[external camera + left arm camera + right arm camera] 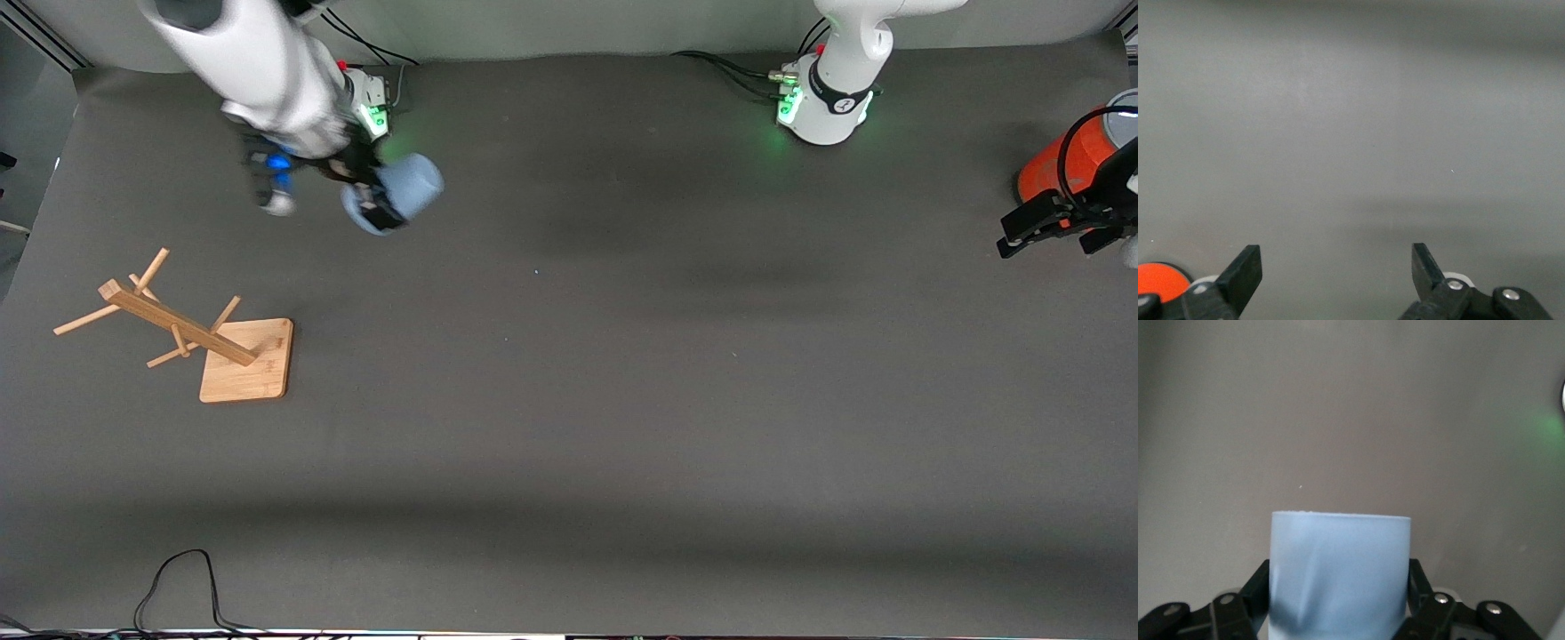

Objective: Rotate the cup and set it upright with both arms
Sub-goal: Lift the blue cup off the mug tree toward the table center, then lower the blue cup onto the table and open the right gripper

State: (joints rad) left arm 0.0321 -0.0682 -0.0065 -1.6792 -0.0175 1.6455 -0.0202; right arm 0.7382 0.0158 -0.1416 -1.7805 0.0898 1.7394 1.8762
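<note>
The light blue cup is held on its side in the air by my right gripper, close to the right arm's base. In the right wrist view the cup fills the gap between the black fingers, which press on both its sides. My left gripper is open and empty at the left arm's end of the table, beside the orange can. In the left wrist view its gripper has its fingers wide apart with only bare table between them.
A wooden mug rack stands upright on its square base toward the right arm's end. A large orange can with a grey top stands at the left arm's end and shows in the left wrist view. A black cable lies along the table's near edge.
</note>
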